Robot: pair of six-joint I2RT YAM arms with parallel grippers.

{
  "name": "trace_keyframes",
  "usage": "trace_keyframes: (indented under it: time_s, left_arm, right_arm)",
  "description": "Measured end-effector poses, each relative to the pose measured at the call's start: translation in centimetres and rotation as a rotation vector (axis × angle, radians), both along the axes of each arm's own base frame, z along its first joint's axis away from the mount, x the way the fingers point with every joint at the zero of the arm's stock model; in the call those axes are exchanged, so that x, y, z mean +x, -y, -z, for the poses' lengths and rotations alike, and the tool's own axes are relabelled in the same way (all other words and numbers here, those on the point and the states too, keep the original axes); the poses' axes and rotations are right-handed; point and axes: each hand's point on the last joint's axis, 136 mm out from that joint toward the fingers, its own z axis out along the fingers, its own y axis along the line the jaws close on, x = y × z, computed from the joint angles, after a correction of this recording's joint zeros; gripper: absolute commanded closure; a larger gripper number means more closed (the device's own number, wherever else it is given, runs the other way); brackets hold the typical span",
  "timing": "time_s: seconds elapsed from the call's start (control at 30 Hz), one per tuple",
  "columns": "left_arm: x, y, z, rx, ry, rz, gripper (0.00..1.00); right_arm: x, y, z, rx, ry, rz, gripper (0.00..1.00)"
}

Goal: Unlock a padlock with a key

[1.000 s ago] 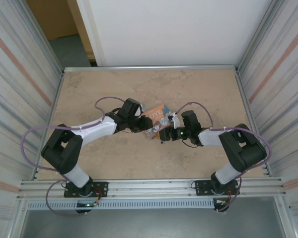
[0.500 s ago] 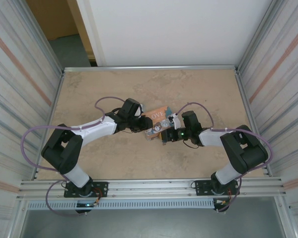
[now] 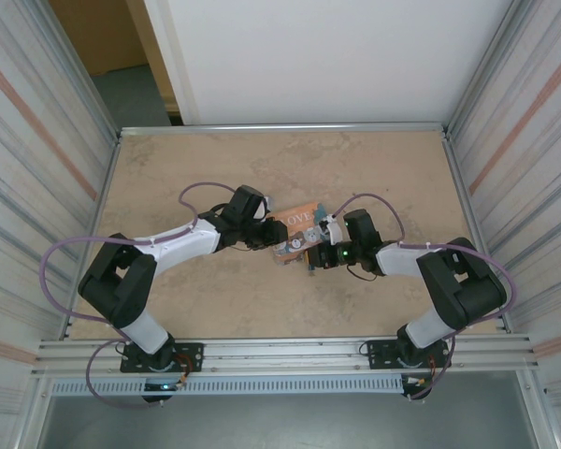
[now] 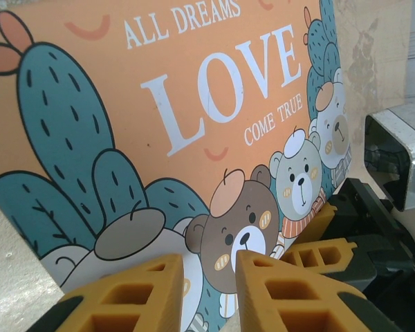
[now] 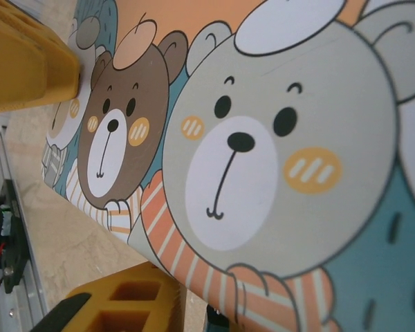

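Orange box [image 3: 300, 215]: centre of worktop [image 3: 206, 178], long axis slanting far-right to near-left. Left gripper [image 3: 267, 240], right gripper [image 3: 310, 253]: at its near end, opposite sides, equally close. Whether either grips, cannot tell. Padlock, key: too small to discern, presumably there.

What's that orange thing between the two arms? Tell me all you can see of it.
The orange box lies face up on the table, between the left gripper and the right gripper. Its top reads "ALL DREAMS LOVE COME TRUE" in white, with teal cacti and cartoon bears in caps and scarves. The right gripper is closing on its edge.
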Motion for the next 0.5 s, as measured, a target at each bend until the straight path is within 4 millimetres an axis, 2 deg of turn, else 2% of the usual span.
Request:
trace_keyframes:
  time_s: [0.2,0.5]
  left_arm:
    - [0.02,0.01,0.04,0.000,-0.001,0.000,0.74]
    - [0.14,0.44,0.03,-0.012,0.009,0.007,0.74]
  right_arm:
    - [0.11,0.34,-0.10,-0.004,0.002,0.008,0.92]
    - [-0.09,1.08,-0.13,0.004,0.000,0.032,0.95]
